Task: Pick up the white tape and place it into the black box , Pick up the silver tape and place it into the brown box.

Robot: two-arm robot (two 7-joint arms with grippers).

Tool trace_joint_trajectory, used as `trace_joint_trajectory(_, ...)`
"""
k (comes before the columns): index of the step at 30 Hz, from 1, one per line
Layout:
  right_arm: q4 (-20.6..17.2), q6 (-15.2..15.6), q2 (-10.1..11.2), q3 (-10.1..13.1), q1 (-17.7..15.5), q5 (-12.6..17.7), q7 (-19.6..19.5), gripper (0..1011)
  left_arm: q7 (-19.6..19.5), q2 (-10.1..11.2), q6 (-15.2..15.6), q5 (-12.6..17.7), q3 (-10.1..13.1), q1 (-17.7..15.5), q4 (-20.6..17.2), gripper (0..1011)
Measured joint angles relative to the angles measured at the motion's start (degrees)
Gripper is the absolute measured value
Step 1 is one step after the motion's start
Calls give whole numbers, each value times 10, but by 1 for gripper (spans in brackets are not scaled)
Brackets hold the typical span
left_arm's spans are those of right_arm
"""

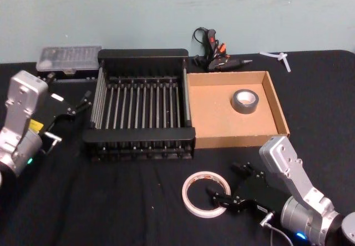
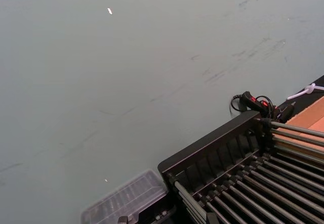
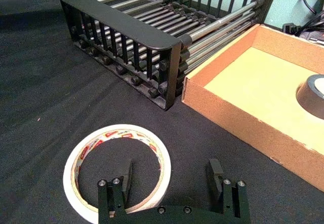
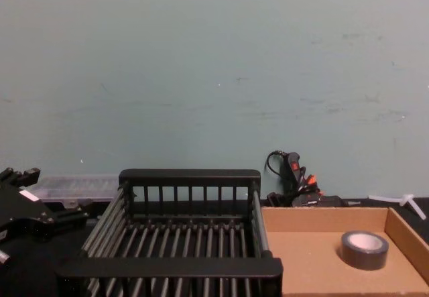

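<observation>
White tape (image 1: 207,194) lies flat on the black table (image 1: 111,201), near of the black box (image 1: 141,63). The right gripper (image 1: 227,183) sits at the roll's right edge, fingers spread — one inside the ring. Silver tape (image 1: 246,101) rests in the brown box (image 1: 276,104). The left gripper (image 1: 77,104) hangs left of the crate — open.
</observation>
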Motion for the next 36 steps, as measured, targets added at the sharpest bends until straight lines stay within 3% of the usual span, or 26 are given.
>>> trace_joint_trajectory(5,0,0,0,0,0,0,0,890,0,0,0,0,0,0,0,1001)
trace_joint_trajectory(29,0,-1,0,0,0,1,1,136,0,0,0,0,0,0,0,1001)
trace_joint_trajectory(36,0,-1,0,0,0,1,1,93,0,0,0,0,0,0,0,1001)
